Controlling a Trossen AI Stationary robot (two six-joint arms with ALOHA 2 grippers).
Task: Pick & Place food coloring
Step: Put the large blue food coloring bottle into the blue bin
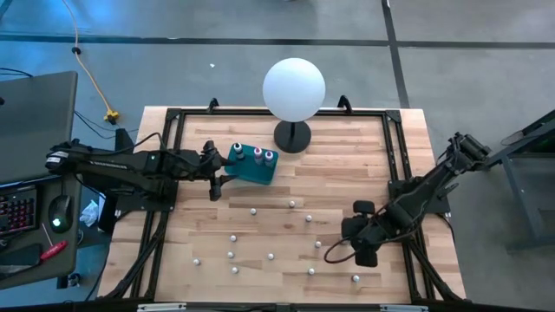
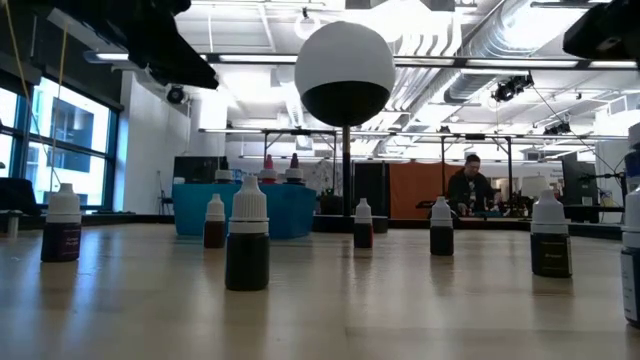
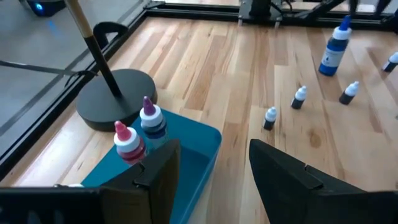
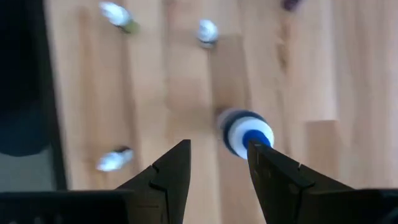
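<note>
Right wrist view put the decisive relation in front of you: a blue-capped food coloring bottle [image 4: 245, 133] stood upright on the tabletop [image 4: 186, 81] directly below the right tool [image 4: 219, 163], seen cap-on, its long axis running up toward the camera. The cap lay closer to one finger than the other, not centred in the gap. The fingers stood apart with nothing between them. In the high view, you had that right tool [image 1: 360, 250] low at the near right of the tabletop, with that bottle not clearly picked out beneath it.

The other bottles were scattered across the near half of the tabletop, while three coloured-topped bottles [image 1: 251, 154] already stood in the teal tray [image 1: 258, 173] beside the globe stand [image 1: 292, 137]. Your left tool [image 1: 213, 182] hovered at the tray's near-left edge, fingers apart and empty.

I judged the right arm the nearer one; a small sideways shift to centre the cap, then a straight descent, looked necessary before closing.
</note>
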